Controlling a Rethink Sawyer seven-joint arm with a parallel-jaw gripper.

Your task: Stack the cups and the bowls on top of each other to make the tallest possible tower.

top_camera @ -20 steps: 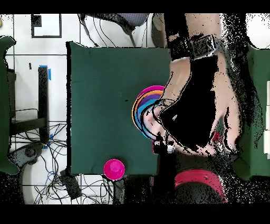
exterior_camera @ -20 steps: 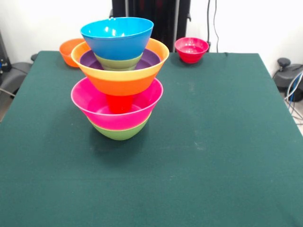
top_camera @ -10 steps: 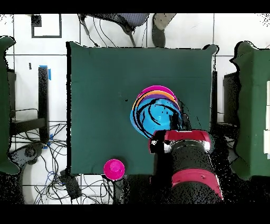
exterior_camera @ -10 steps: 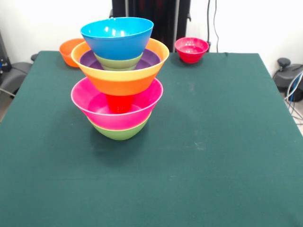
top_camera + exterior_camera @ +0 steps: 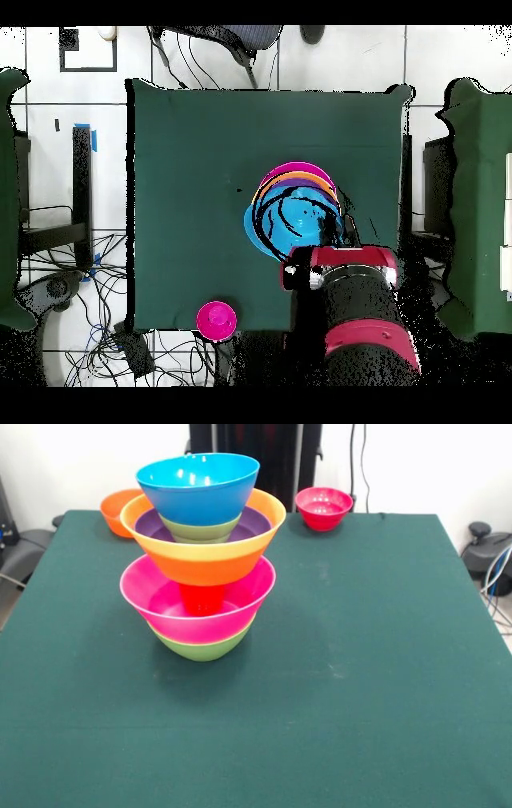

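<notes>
The tower (image 5: 200, 560) stands left of the table's middle. From the bottom it holds a green bowl (image 5: 200, 648), a pink bowl (image 5: 160, 604), a red cup (image 5: 202, 598), a wide orange bowl (image 5: 204, 562), a purple bowl (image 5: 258, 523), a small green bowl (image 5: 200, 530) and a blue bowl (image 5: 198, 488) on top. From overhead the tower (image 5: 290, 212) shows as nested rims. The red and black arm (image 5: 352, 305) lies beside it at the table's edge. I see no gripper in the front view.
A small orange bowl (image 5: 114, 510) sits at the far left corner of the green table (image 5: 360, 664). A small red-pink bowl (image 5: 323, 508) sits at the far edge, also seen from overhead as the pink bowl (image 5: 216, 320). Cables and chairs surround the table.
In the overhead view a person's arm and hand that covered the tower a second ago have withdrawn. The tower and loose bowls have not moved.
</notes>
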